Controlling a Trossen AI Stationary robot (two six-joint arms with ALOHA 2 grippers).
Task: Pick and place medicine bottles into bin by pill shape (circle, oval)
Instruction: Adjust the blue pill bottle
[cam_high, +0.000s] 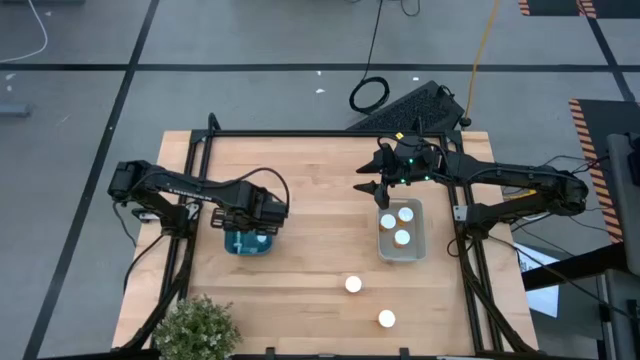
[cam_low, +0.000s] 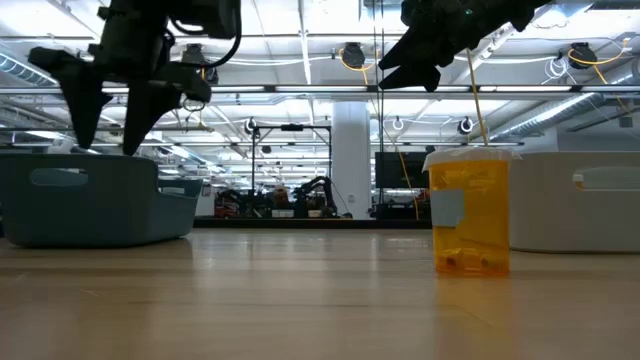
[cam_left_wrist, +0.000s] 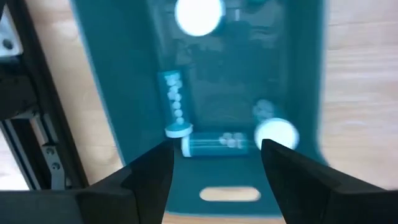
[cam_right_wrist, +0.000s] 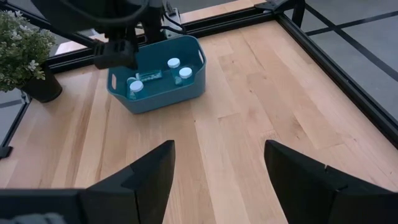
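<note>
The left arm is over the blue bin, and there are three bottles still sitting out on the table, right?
Not quite. The left gripper is over the blue bin, but the high view shows only two bottles out on the table: one and another.

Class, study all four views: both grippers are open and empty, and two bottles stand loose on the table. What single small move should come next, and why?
Probably the right gripper, open and empty beside the white bin, should swing toward the nearer loose bottle. Another bottle stands beyond it. The left gripper hangs open over the teal bin, farther from both.
</note>
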